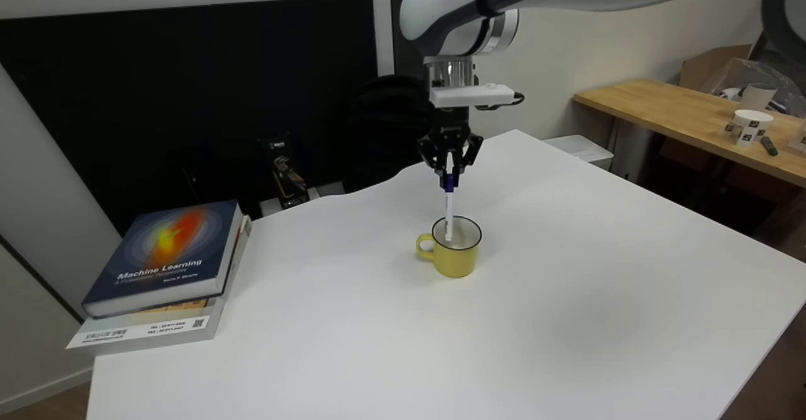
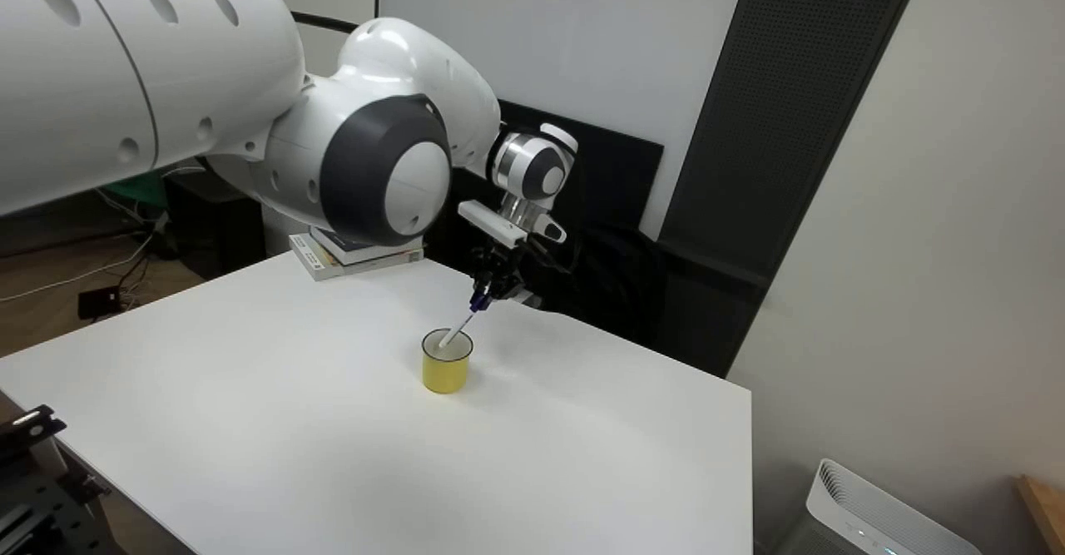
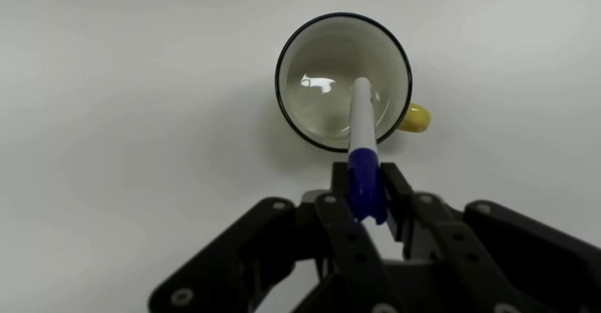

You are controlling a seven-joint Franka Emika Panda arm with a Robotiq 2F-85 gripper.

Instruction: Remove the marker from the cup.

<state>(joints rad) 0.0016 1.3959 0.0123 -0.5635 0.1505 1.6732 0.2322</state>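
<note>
The yellow cup [image 1: 454, 262] stands upright on the white table, its handle to the left in an exterior view. It also shows in an exterior view [image 2: 445, 377] and, from above, in the wrist view [image 3: 319, 55] with its pale inside and dark rim. The white marker [image 1: 449, 206] has its dark blue cap up and its lower end inside the cup's opening. It leans in an exterior view [image 2: 456, 330]. In the wrist view the marker [image 3: 362, 120] crosses the rim. My gripper [image 3: 365, 181] is shut on the marker's cap, above and beside the cup. Whether the lower end touches the cup is unclear.
Two stacked books [image 1: 167, 262] lie at the table's left edge in an exterior view, and also show at the back in an exterior view [image 2: 358, 255]. A wooden side table [image 1: 680, 118] with paper cups stands beyond the white table [image 1: 378, 344].
</note>
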